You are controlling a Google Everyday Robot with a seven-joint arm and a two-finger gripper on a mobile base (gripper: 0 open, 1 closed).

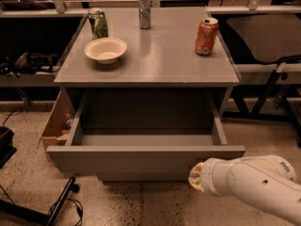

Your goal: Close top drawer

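The top drawer [141, 159] is pulled far out from under the grey table [155, 62], and its inside looks bare. The gripper [196, 175] is low at the right end of the drawer's front panel, at the tip of the white arm [254, 185]; whether it is released or clenched cannot be told. On the table stand a bowl [106, 49] and 3 cans: green [98, 23], silver [145, 11], orange [207, 36].

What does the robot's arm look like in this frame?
The arm: smooth, rounded glossy white casing, small dark vent slots near the top, no cables showing. The gripper, lower right by the top drawer front, shows only as a cream-yellow rounded cap.
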